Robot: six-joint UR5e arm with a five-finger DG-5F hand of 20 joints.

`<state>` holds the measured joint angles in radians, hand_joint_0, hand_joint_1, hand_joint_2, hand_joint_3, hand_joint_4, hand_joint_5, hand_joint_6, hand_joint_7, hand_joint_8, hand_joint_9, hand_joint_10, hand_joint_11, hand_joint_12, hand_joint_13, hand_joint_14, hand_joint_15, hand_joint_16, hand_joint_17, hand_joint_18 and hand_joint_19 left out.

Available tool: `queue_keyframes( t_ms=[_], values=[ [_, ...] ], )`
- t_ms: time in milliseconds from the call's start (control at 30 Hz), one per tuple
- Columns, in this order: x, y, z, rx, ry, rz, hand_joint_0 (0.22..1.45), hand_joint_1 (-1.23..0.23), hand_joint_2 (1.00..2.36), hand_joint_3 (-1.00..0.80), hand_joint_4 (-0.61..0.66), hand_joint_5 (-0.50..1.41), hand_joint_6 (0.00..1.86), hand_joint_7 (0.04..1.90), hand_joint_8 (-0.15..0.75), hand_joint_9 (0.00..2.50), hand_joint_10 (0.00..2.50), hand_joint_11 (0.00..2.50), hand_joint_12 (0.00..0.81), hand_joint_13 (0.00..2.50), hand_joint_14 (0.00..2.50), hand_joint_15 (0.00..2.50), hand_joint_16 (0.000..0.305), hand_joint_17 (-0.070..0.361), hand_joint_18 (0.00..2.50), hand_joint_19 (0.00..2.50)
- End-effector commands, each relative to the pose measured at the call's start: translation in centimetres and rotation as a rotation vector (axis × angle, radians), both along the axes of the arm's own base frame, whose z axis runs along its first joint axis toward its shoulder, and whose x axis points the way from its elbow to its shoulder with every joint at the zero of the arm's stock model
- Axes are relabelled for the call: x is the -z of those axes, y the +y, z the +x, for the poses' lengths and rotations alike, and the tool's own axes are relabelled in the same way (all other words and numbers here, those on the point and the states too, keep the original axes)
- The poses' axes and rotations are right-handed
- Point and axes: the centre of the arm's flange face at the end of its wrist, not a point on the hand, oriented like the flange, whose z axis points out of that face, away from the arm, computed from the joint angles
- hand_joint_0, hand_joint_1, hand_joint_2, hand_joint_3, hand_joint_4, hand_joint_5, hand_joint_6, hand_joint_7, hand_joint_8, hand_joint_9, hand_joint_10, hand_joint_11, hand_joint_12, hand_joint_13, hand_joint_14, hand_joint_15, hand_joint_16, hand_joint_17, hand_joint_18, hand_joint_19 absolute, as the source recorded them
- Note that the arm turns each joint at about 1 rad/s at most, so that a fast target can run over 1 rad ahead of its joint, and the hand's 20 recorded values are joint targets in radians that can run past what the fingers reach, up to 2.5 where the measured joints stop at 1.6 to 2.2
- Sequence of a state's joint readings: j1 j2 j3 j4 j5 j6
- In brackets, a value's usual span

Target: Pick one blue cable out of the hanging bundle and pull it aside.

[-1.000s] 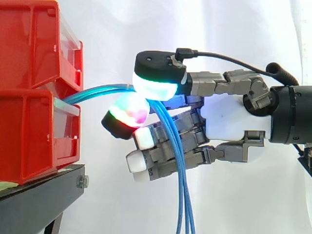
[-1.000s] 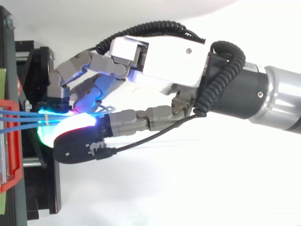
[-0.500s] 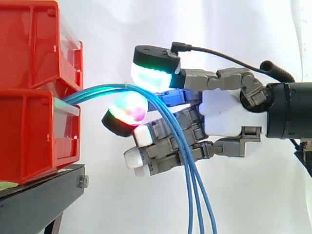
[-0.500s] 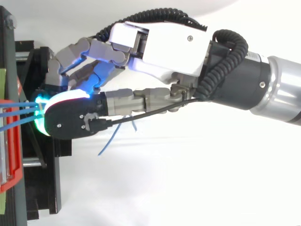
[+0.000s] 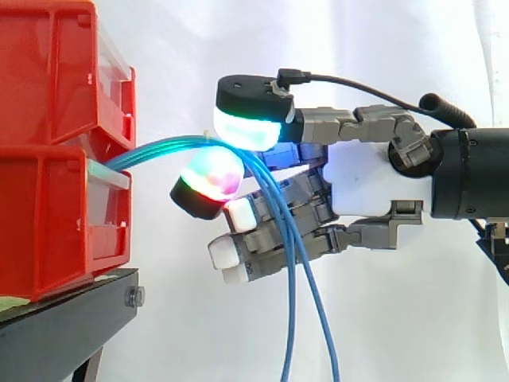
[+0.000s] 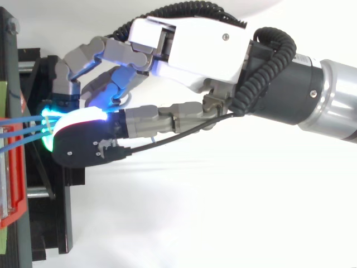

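Note:
Three blue cables [image 5: 159, 149] come out of the lower red bin [image 5: 48, 215], arch to the right and drop in front of my hand's [image 5: 366, 179] curled fingers. Below the hand the strands spread apart. My thumb pad [image 5: 245, 127], glowing green and white, sits on top of the cables, and a red-green finger pad [image 5: 211, 175] lies just under them, so the strands are pinched between the two. In the top view the cables [image 6: 22, 129] run from the bin's edge [image 6: 11, 167] into the glowing pads, with the hand [image 6: 189, 50] reaching in from the right.
Two red bins stand stacked at the left, the upper one [image 5: 48, 79] overhanging the cable exit. They rest on a black stand [image 5: 64, 318], whose frame [image 6: 50, 223] lies right beside the fingertips. A white curtain hangs behind.
The hanging cable ends have swung and fanned apart, one strand now left of the others. My hand has shifted slightly upward in the top view.

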<state>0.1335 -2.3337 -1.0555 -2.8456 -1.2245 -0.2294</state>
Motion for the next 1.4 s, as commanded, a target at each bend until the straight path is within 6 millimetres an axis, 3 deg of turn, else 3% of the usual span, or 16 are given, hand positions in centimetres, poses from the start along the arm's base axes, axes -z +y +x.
queue_keyframes(
  t_ms=[0,267,500,600,900,1000,1167,1200,1233,1367],
  values=[
    [-0.19,-0.07,0.01,-0.004,0.002,-0.001,0.65,-0.79,1.0,0.03,-0.13,-0.11,0.96,1.02,0.31,1.03,0.02,0.6,0.326,0.84,0.02,0.41,0.044,0.1,0.64,0.27],
    [-0.5,-0.18,-0.04,-0.004,0.019,-0.002,0.69,-0.81,1.01,-0.02,-0.19,-0.13,0.98,1.0,0.26,0.94,0.02,0.6,0.289,0.78,0.02,0.43,0.038,0.086,0.58,0.29],
    [-0.28,-0.35,-0.28,-0.001,0.041,0.0,0.71,-0.84,1.02,-0.14,-0.21,-0.15,0.98,1.04,0.232,0.89,0.02,0.59,0.264,0.74,0.02,0.44,0.034,0.076,0.53,0.32],
    [-0.23,-0.35,-0.33,-0.001,0.045,0.001,0.76,-0.85,1.02,-0.27,-0.3,-0.15,0.98,1.03,0.214,0.87,0.02,0.57,0.256,0.74,0.02,0.43,0.033,0.074,0.52,0.32],
    [-0.23,-0.36,-0.37,-0.001,0.05,0.006,0.8,-0.87,1.01,-0.35,-0.36,-0.14,0.98,1.09,0.183,0.89,0.02,0.55,0.234,0.75,0.02,0.43,0.03,0.067,0.51,0.32],
    [-0.13,-0.37,-0.43,-0.001,0.054,0.005,0.81,-0.88,1.0,-0.46,-0.39,-0.14,0.98,1.09,0.172,0.89,0.02,0.54,0.229,0.77,0.02,0.43,0.029,0.066,0.52,0.3],
    [-0.19,-0.37,-0.42,-0.001,0.054,0.005,0.71,-0.91,1.0,-0.5,-0.28,-0.14,0.97,0.98,0.163,0.9,0.02,0.54,0.225,0.78,0.02,0.41,0.028,0.063,0.57,0.26],
    [-0.18,-0.25,-0.42,-0.003,0.056,0.005,0.63,-0.88,1.0,-0.5,-0.18,-0.12,0.95,0.84,0.18,0.92,0.02,0.55,0.223,0.79,0.02,0.43,0.028,0.064,0.56,0.28],
    [-0.18,-0.37,-0.43,-0.001,0.056,0.005,0.58,-0.85,1.0,-0.5,-0.16,-0.12,0.95,0.81,0.183,0.93,0.02,0.55,0.229,0.8,0.02,0.43,0.029,0.065,0.57,0.29],
    [-0.25,-0.35,-0.4,-0.003,0.054,0.005,0.46,-0.73,1.0,-0.5,-0.1,-0.11,0.91,0.84,0.241,1.0,0.02,0.51,0.272,0.84,0.02,0.42,0.037,0.084,0.63,0.29]
  ],
)
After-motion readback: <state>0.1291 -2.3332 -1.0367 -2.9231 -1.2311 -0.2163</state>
